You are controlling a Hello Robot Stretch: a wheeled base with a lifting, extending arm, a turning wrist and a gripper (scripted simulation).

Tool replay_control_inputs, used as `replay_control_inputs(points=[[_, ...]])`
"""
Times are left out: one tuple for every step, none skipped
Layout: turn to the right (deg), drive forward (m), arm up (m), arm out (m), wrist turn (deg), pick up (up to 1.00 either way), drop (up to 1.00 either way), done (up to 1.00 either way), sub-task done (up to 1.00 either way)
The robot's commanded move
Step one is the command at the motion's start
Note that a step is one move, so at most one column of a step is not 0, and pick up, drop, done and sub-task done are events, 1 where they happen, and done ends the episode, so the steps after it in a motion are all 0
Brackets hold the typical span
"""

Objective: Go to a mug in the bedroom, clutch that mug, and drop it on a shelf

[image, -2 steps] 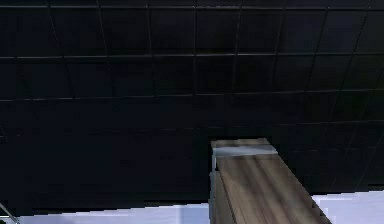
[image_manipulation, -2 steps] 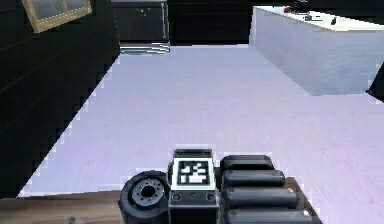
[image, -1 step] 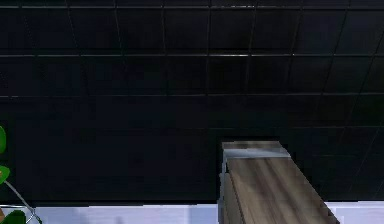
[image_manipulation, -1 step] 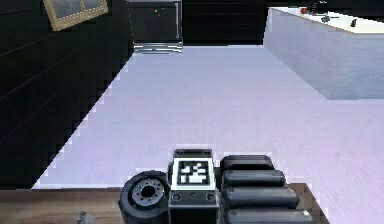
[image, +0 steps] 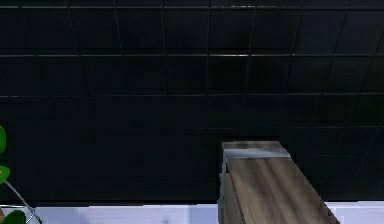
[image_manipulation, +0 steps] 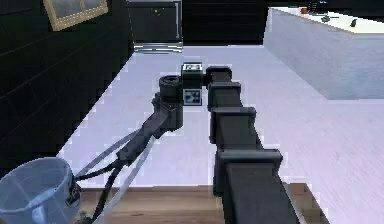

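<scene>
Arm side view: the dark square-section arm rose from the bottom edge just right of centre. The two white marker squares sat at its far end, upper middle of the frame.

From there the jaws pointed toward the lower left. The thin dark fingers ended at the grey-blue round mug in the lower-left corner. So the mug lay straight along the finger line, at the tip end, with no sideways offset I could see. Its mouth faced the lower left and its long axis was tilted well off vertical. Handle side unreadable.

The frame edge cut off part of the mug, and a brown wooden desk top ran along the bottom just beside it. Couldn't tell whether the mug hung free or rested. Couldn't tell whether the jaws were apart or together, or whether they held anything.

Forward view: black tiled wall dead ahead, a similar wooden desk lower right, green plant leaves at the left edge.

Judgement: this is the grasp stage; carry and shelf drop not yet done. The next move needs a straight vertical lift. With a weak grip the mug could tip off the desk edge.
</scene>
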Motion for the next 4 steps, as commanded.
replay_control_inputs(points=[[0.0, 0.0, 0.0, 0.0, 39.0, 0.0, 0.0, 0.0, 0.0], [0.0, 0.0, -0.1, 0.0, 0.0, 0.0, 0.0, 0.0, 0.0], [0.0, 0.0, -0.32, 0.0, 0.0, 0.0, 0.0, 0.0, 0.0], [0.0, 0.0, 0.0, 0.0, 0.0, 0.0, 1.0, 0.0, 0.0]])
